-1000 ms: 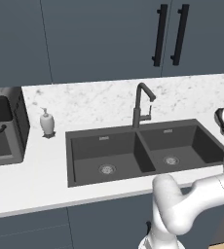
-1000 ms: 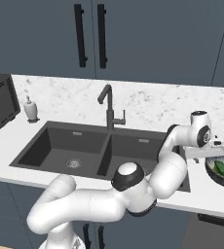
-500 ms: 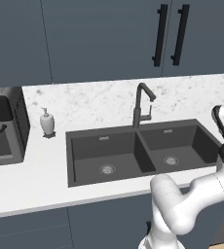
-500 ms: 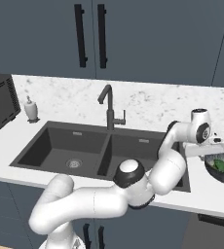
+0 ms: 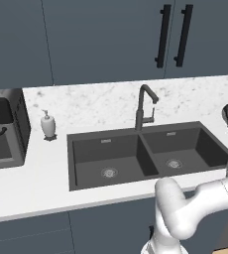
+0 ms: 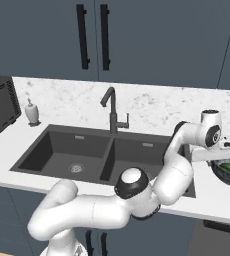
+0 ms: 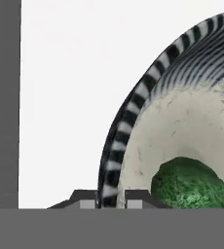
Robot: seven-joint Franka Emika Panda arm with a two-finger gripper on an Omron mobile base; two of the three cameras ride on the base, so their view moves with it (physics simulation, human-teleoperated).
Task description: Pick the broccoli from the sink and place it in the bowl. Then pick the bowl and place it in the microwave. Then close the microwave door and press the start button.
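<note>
Now my gripper (image 7: 110, 203) pinches the bowl (image 7: 182, 126) rim, broccoli (image 7: 189, 182) inside; next I lift it toward the microwave.

Dark blue-grey cabinet doors (image 5: 111, 39) with two long black vertical handles (image 5: 173, 34) fill the wall above a white marbled backsplash (image 5: 101, 101). A pale counter (image 5: 31, 183) runs across below, with matching dark cabinet fronts (image 5: 61, 230) underneath. A small white soap dispenser (image 5: 48, 124) stands on the counter.
</note>
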